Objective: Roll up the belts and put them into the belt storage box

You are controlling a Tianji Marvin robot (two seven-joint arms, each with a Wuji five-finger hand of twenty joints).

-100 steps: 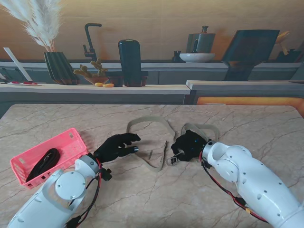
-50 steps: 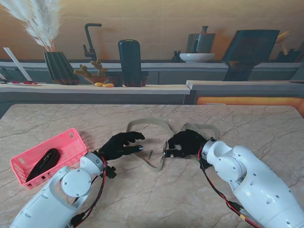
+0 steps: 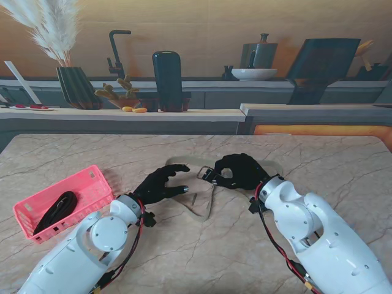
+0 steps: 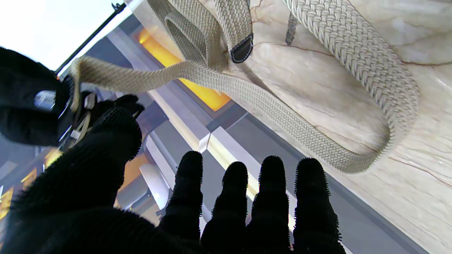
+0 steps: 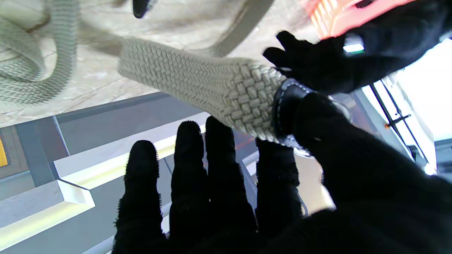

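Observation:
A beige woven belt (image 3: 197, 199) lies in loose loops on the marble table (image 3: 184, 257) between my two hands. My right hand (image 3: 236, 171) is shut on the belt's buckle end (image 3: 205, 173) and holds it lifted off the table. In the right wrist view the woven belt (image 5: 197, 83) runs to a dark leather tab pinched under my thumb. My left hand (image 3: 162, 184) is open, fingers spread, just left of the buckle and not touching it. The left wrist view shows the belt (image 4: 317, 98) looping on the table past my fingertips (image 4: 270, 176). The pink storage box (image 3: 61, 202) stands at the left.
A black belt (image 3: 56, 210) lies in the pink box. Behind the table runs a counter (image 3: 122, 113) with a vase of pampas grass, a dark bottle and small ornaments. Bare marble lies toward the table's far right side.
My right hand has lifted the buckle end off the table and carried it left and away from me. My left hand has reached forward toward it, still open.

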